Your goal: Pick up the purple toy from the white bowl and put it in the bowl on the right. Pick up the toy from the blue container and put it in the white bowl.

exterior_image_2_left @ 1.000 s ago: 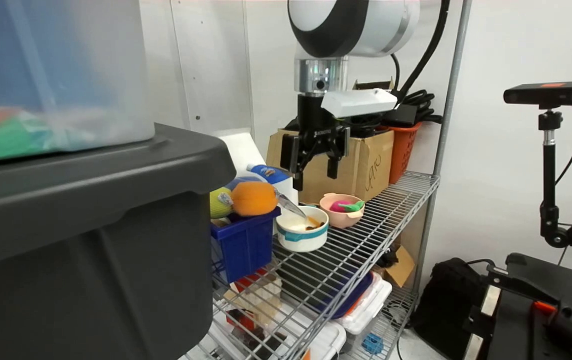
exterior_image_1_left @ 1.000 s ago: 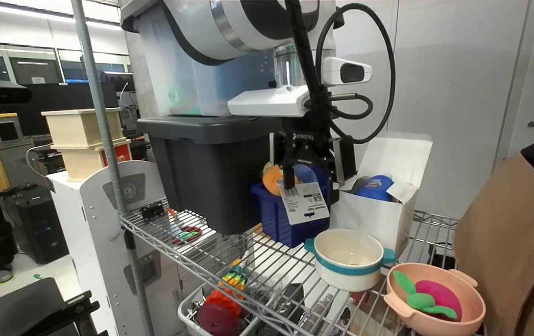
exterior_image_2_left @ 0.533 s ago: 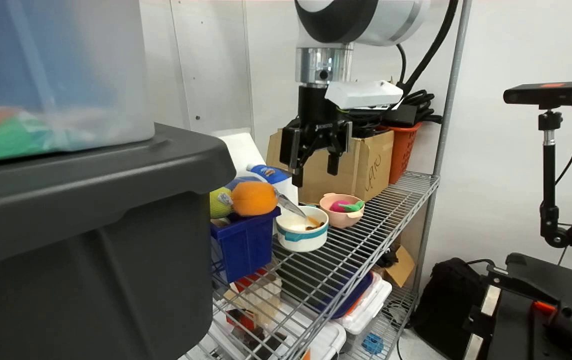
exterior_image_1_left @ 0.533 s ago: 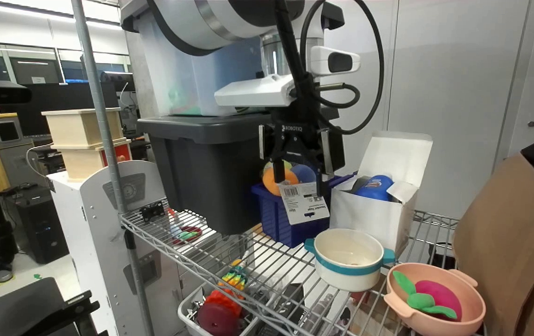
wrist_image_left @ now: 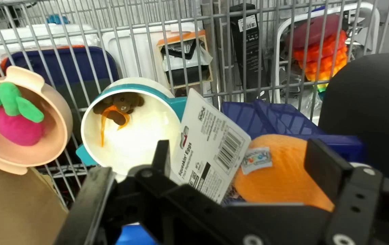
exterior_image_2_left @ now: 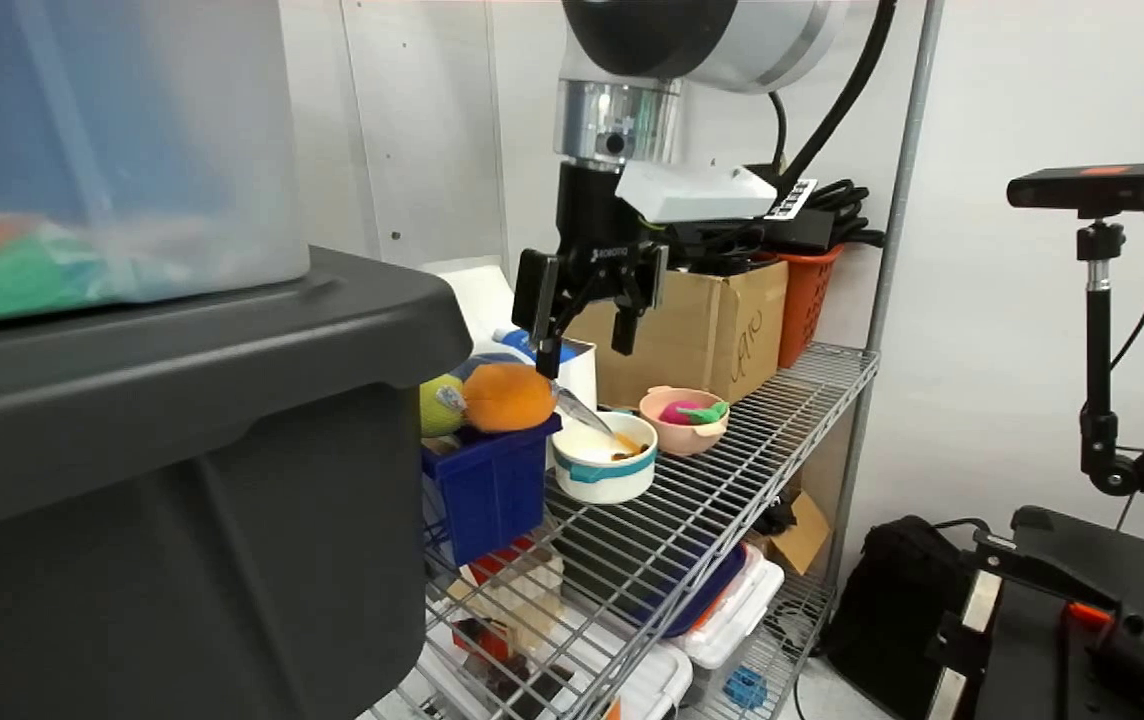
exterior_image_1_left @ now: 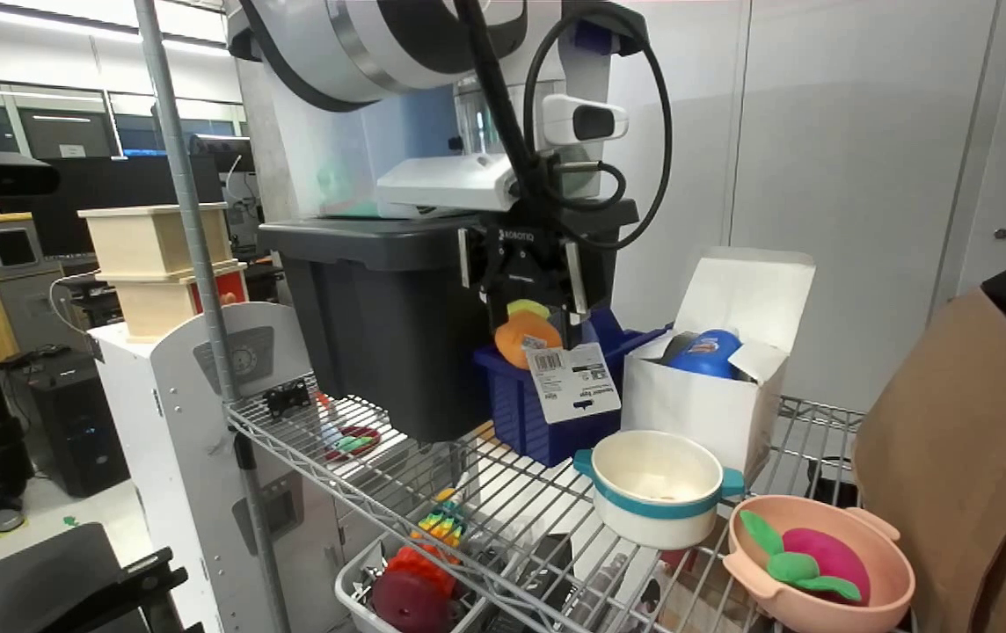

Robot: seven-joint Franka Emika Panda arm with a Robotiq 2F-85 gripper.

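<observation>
The purple toy [wrist_image_left: 19, 127] with green leaves lies inside the peach bowl [exterior_image_1_left: 789, 608]. Left of that bowl in an exterior view stands the white bowl [exterior_image_1_left: 661, 520] with its teal band; the wrist view shows a small brown figure [wrist_image_left: 126, 103] with an orange ribbon inside it. An orange toy [wrist_image_left: 279, 180] pokes out of the top of the blue container [exterior_image_2_left: 492, 500]. My gripper [wrist_image_left: 244, 160] is open over the container, the orange toy showing between its fingers in the wrist view. Whether a finger touches it, I cannot tell.
A white card tag [exterior_image_1_left: 575, 382] hangs over the container's front. The dark grey tote [exterior_image_1_left: 389, 334] stands close beside it. Behind the white bowl is an open white box [exterior_image_1_left: 696, 404] holding a blue item. Everything rests on a wire shelf [exterior_image_2_left: 732, 470]; a cardboard box [exterior_image_2_left: 672, 325] is at the far end.
My open gripper has shifted left in both exterior views, closer to the orange toy. The bowls, the container and the toys have stayed put.
</observation>
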